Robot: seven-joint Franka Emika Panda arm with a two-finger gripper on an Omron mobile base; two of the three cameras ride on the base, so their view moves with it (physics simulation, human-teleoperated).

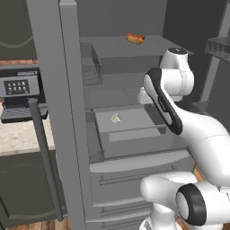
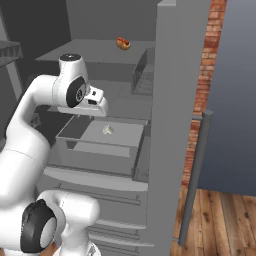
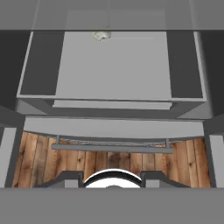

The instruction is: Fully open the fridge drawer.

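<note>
The fridge drawer (image 1: 130, 130) (image 2: 102, 145) is a shallow grey box standing partly pulled out of the open fridge, with its flat front lip (image 3: 112, 105) facing me. A small pale item (image 1: 116, 118) (image 2: 108, 130) (image 3: 101, 35) lies on its floor towards the back. My hand (image 1: 144, 96) (image 2: 96, 104) hovers above the drawer's front part and looks down into it. In the hand view my gripper (image 3: 112, 178) is open, its fingertips (image 3: 70, 177) wide apart, with nothing between them and clear of the lip.
A hot dog (image 1: 135, 38) (image 2: 123, 43) lies on the upper shelf beside a dark wire basket (image 1: 92, 67) (image 2: 142, 72). Wider front panels with bar handles (image 1: 134, 173) (image 3: 113, 148) sit below the drawer. The fridge door's long handle (image 1: 45, 157) (image 2: 195, 175) flanks the opening. A coffee machine (image 1: 20, 92) stands on the left counter.
</note>
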